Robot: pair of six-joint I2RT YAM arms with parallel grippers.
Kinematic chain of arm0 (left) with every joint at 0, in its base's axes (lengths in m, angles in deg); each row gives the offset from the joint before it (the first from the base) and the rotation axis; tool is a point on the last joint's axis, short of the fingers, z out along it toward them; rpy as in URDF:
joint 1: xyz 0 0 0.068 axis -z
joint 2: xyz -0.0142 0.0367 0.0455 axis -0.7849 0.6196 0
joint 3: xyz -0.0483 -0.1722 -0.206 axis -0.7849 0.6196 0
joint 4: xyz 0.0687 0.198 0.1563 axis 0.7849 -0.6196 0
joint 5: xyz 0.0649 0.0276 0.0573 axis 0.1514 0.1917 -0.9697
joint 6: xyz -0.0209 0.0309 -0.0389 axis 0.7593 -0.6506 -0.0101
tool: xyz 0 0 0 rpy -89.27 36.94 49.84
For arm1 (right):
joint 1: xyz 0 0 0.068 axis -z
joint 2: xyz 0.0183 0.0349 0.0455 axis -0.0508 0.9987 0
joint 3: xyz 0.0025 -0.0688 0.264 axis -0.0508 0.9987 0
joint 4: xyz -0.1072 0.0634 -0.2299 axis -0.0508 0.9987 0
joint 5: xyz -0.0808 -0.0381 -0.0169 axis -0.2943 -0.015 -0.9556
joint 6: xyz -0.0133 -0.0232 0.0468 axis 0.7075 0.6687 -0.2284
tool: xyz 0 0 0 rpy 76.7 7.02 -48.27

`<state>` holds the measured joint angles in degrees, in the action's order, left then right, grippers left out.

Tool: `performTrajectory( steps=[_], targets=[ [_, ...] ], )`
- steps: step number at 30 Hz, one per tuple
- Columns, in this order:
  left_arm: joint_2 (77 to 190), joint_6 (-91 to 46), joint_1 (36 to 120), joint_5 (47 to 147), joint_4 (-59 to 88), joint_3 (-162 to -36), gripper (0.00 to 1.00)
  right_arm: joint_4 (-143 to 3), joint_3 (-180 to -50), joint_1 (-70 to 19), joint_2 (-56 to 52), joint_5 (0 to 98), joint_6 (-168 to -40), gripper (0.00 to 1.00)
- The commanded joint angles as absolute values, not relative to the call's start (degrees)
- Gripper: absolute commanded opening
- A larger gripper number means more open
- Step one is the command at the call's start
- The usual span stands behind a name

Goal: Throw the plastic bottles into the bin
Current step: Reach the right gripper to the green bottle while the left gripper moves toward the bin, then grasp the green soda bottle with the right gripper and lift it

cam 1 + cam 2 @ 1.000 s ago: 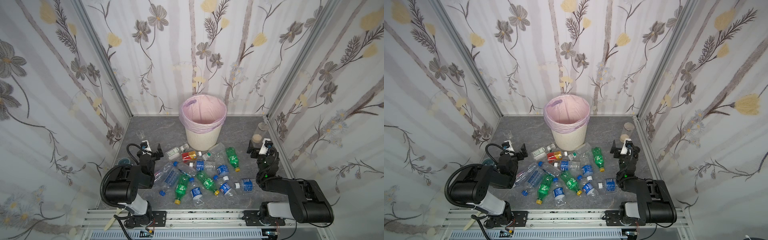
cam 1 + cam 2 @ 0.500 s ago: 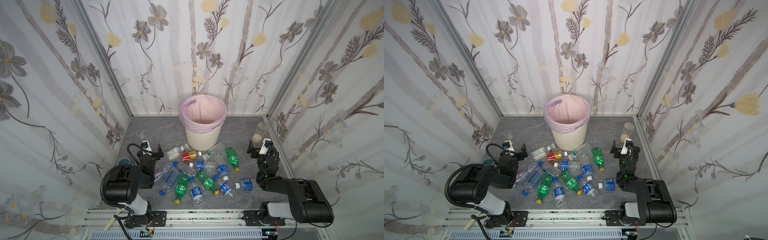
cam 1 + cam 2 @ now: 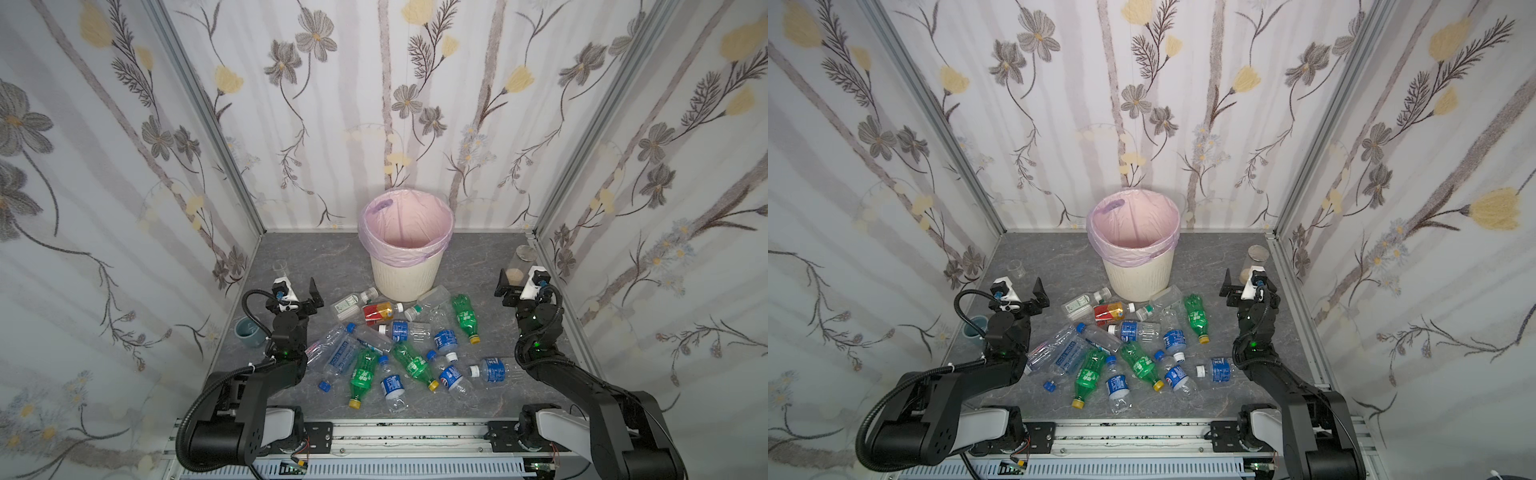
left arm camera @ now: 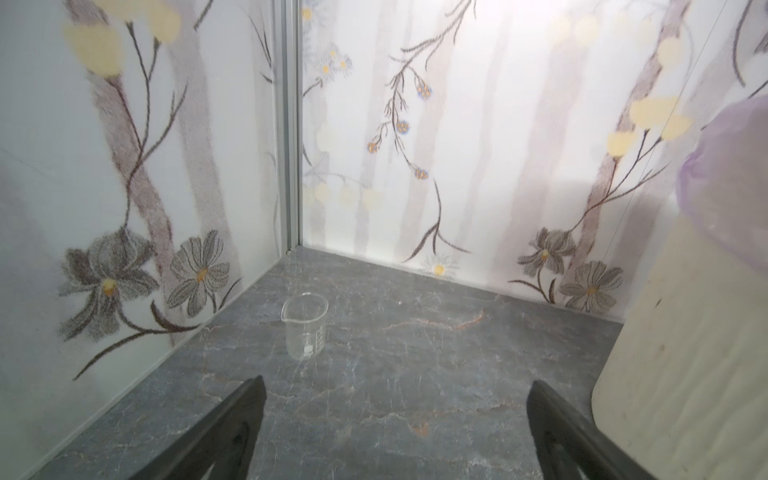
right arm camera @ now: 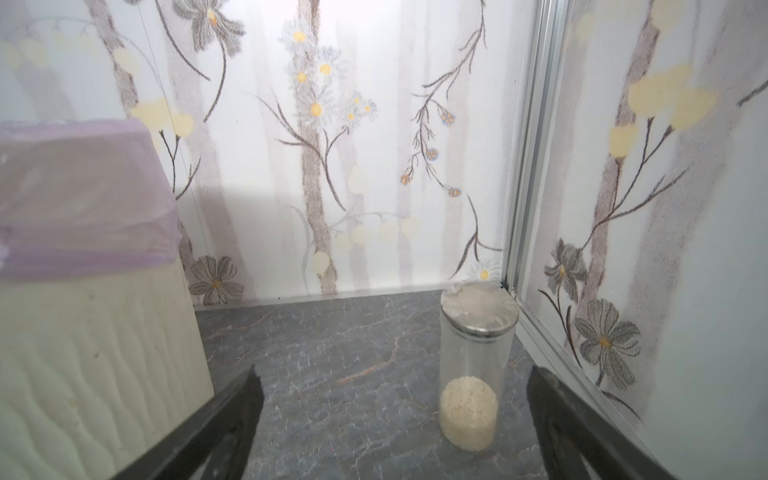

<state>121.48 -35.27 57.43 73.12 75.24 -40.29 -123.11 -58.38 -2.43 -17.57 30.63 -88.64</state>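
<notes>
Several plastic bottles (image 3: 401, 330) (image 3: 1133, 329) lie in a heap on the grey floor in front of the bin: clear ones with blue labels, green ones (image 3: 464, 318) and a red-and-yellow one (image 3: 376, 311). The bin (image 3: 405, 274) (image 3: 1138, 278), cream with a pink liner, stands upright behind them and looks empty. My left gripper (image 3: 297, 297) (image 4: 397, 384) hovers left of the heap, open and holding nothing. On the right, my right gripper (image 3: 524, 286) (image 5: 395, 374) is open too. Both wrist views catch the bin wall (image 4: 685, 353) (image 5: 83, 353) but no bottles.
A clear jar with beige grains (image 5: 471, 374) (image 3: 519, 266) stands just ahead of my right gripper near the right wall. A small glass beaker (image 4: 305, 324) (image 3: 280, 266) stands ahead of my left gripper. A grey-blue cup (image 3: 248, 330) sits by the left wall. A clear bottle with a blue cap (image 3: 324, 385) lies at the heap's left edge.
</notes>
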Motion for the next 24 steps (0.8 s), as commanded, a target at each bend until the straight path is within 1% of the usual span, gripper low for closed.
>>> performTrajectory(
  steps=[1, 4, 7, 12, 15, 19, 24],
  targets=[
    [116.5, -34.1, 59.6, 68.6, 63.2, -43.8, 1.00, -103.0, -63.4, -4.9, -22.3, 28.0, -90.8, 1.00],
    [114.0, -33.7, 61.9, 67.8, 55.5, -47.2, 1.00, -91.1, -68.0, -8.2, -24.7, 27.5, -91.9, 1.00],
    [113.3, -32.4, 63.4, 69.5, 45.9, -51.4, 1.00, -78.0, -73.8, -10.0, -23.3, 29.7, -95.1, 0.98],
    [112.9, -27.7, 65.8, 74.2, 25.9, -60.0, 1.00, -65.9, -77.9, -11.7, -19.0, 36.7, -99.5, 0.95],
    [110.9, -24.0, 67.1, 77.3, 18.7, -61.4, 1.00, -62.7, -78.4, -12.7, -16.2, 41.3, -100.7, 0.95],
    [106.8, -18.7, 67.2, 80.7, 15.0, -59.5, 1.00, -61.9, -77.9, -13.4, -11.6, 45.8, -101.7, 0.94],
    [104.9, -17.0, 67.2, 82.9, 12.2, -58.5, 1.00, -63.3, -78.0, -13.6, -4.8, 46.8, -104.1, 0.91]
  ],
)
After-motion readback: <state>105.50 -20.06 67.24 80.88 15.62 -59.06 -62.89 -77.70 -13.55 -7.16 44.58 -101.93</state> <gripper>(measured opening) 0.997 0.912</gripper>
